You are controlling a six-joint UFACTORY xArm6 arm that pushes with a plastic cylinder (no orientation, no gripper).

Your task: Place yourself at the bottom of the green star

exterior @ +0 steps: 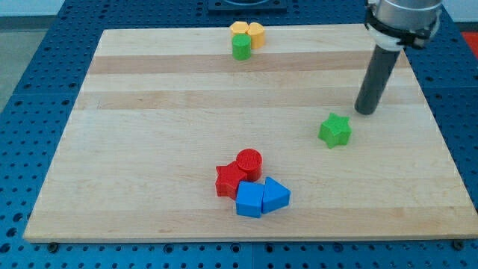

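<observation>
The green star (pixel 334 130) lies on the wooden board (pixel 149 149) at the view's right of middle. My tip (pixel 365 111) rests on the board just up and to the right of the star, a short gap apart from it. The dark rod rises from the tip toward the view's top right.
A red cylinder (pixel 249 162), a red star (pixel 230 180), a blue cube (pixel 249 200) and a blue triangular block (pixel 275 196) cluster at the bottom middle. A green cylinder (pixel 240 48) and two yellow blocks (pixel 249 33) sit at the top edge.
</observation>
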